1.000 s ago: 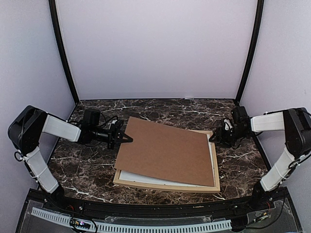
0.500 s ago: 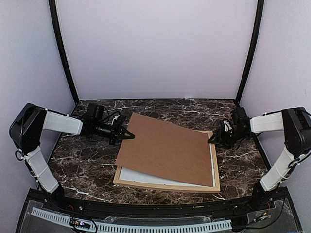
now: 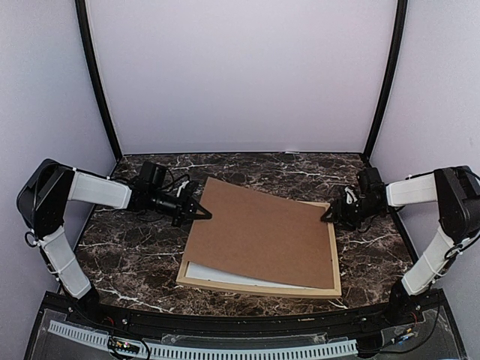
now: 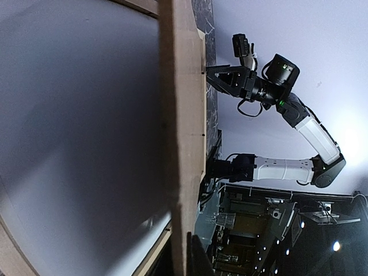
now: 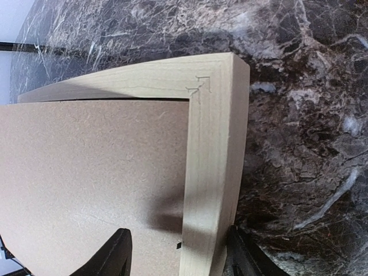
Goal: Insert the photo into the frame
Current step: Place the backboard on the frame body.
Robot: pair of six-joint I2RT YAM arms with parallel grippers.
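Top: frame (image 3: 255,287) flat mid-table, board (image 3: 262,236) askew over it, left gripper (image 3: 201,214) midway along its left edge; photo unseen, presumably beneath. Left wrist: grip on the board cannot be told. Right wrist: right gripper (image 5: 178,251) spread astride the frame's far-right corner, not clamped; board not yet seated.

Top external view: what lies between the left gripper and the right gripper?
In the top view, the brown backing board, skewed on the frame, fills the stretch from left gripper to right gripper.

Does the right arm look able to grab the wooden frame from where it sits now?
Probably yes. The right end effector straddles the frame's far right corner, fingers open either side of the rail, and the brown board leaves that corner uncovered.
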